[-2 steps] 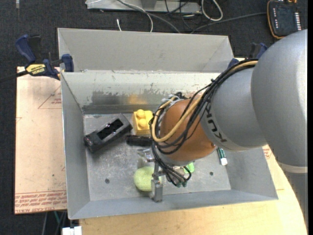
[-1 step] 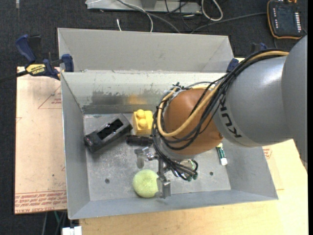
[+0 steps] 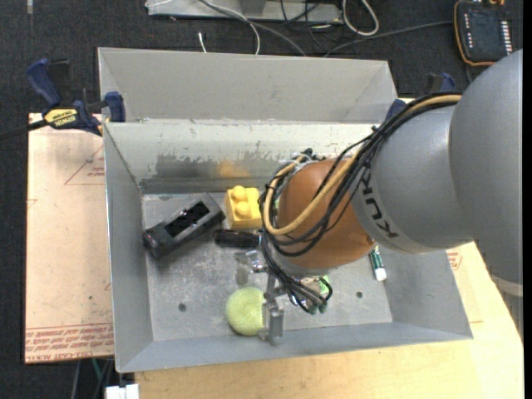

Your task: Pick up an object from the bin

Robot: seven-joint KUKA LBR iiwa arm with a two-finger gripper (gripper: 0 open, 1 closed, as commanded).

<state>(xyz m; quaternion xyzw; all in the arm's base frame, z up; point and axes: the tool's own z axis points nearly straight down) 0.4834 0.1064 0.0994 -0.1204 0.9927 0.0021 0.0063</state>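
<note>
Pale green ball (image 3: 243, 312) rests on the bin (image 3: 179, 306) floor just beside the gripper (image 3: 270, 312), not yet lifted; the gripper's opening cannot be told.

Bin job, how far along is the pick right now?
Done: the hand is down in the bin, at the front, right beside a pale green ball. In hand: nothing visibly lifted; the ball lies on the floor. Left: grip something and raise it out. The yellow block and black tool lie farther back.
</note>
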